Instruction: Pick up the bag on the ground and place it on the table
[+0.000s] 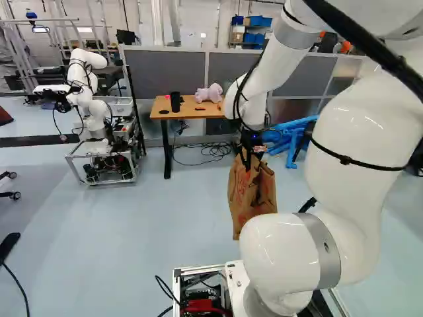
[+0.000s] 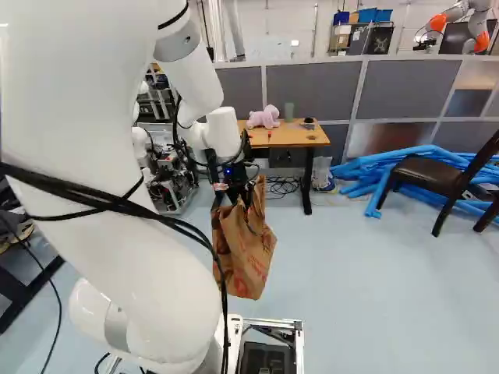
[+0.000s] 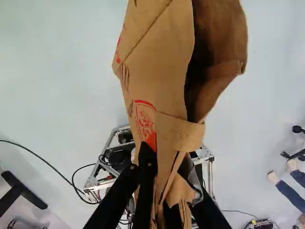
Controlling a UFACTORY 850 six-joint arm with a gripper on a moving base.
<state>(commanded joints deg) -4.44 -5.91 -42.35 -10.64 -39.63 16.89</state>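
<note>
My gripper (image 1: 250, 156) is at the end of the arm, short of the table, shut on the top of the brown paper bag (image 1: 254, 198). From the fingers the bag (image 2: 243, 251) hangs down, creased, with red print on its side. In the wrist view the gripper (image 3: 164, 183) pinches the bag's rim (image 3: 178, 133) between its black fingers, and the bag's mouth gapes to one side. The wooden table (image 1: 192, 105) stands beyond, against the grey partition; a pink plush toy (image 1: 209, 93) and a black cup (image 1: 175, 102) are on it.
Another robot (image 1: 89, 92) stands on a frame left of the table in the left base view. Cables (image 1: 210, 152) lie on the floor by the table. Blue tubes (image 2: 366, 175) and a dark chair (image 2: 437, 175) are to the table's right in the right base view.
</note>
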